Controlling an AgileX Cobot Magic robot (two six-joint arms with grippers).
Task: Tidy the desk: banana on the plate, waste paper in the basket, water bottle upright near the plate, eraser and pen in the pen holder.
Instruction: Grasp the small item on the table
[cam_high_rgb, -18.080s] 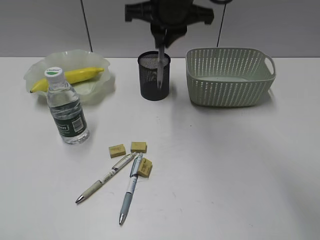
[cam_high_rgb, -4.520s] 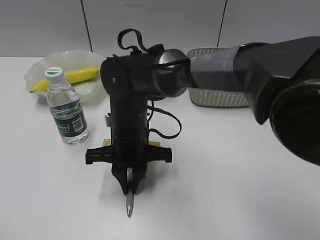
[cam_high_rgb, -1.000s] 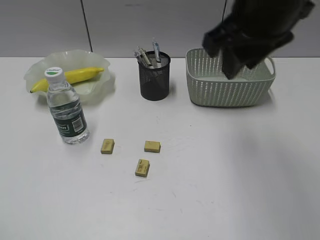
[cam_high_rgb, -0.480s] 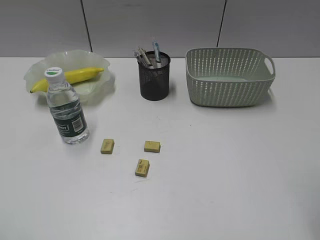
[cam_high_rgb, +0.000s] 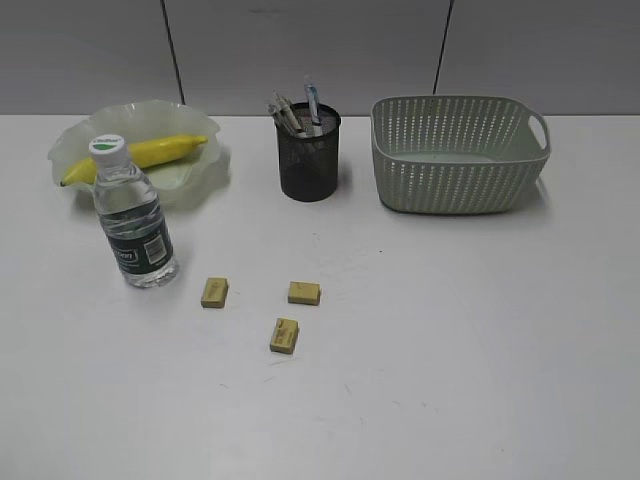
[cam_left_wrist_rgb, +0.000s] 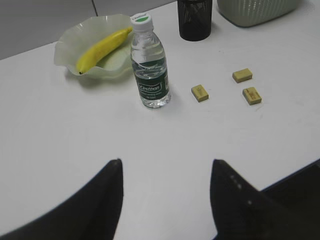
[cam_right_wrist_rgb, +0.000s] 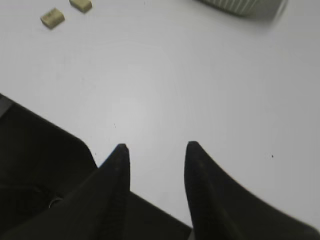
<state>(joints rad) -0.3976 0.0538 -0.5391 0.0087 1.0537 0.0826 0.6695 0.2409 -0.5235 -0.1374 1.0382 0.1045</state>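
A plain grey panelled wall runs behind the desk (cam_high_rgb: 450, 350), a wide white top with most of its near half bare. The left gripper (cam_left_wrist_rgb: 165, 170) hangs over the near left part of the desk with its dark fingers (cam_left_wrist_rgb: 107, 195) spread well apart and nothing between them; the right gripper (cam_right_wrist_rgb: 155, 150) hovers over bare white surface with a narrower gap, also holding nothing, and a dark edge shows under it at the near side. Beyond the left gripper stands the water bottle (cam_high_rgb: 134, 215), upright with its white cap on top, just in front of the plate (cam_high_rgb: 205, 170). The banana (cam_high_rgb: 135, 155) lies in the plate, its long axis running left to right, the right tip lifted toward the back. Three small tan erasers (cam_high_rgb: 285, 335) lie apart from one another in the middle, right of the bottle, with open room all round them. At the back the pen holder (cam_high_rgb: 309, 155) stands between the plate and the basket (cam_high_rgb: 455, 155), clear of both; pens (cam_high_rgb: 295, 108) stick out of its top, leaning left. I cannot make out any paper inside the basket. Compared with earlier, the dark arm that hung over the basket has gone from the outside view; the pens that lay by the erasers earlier are now in the holder.
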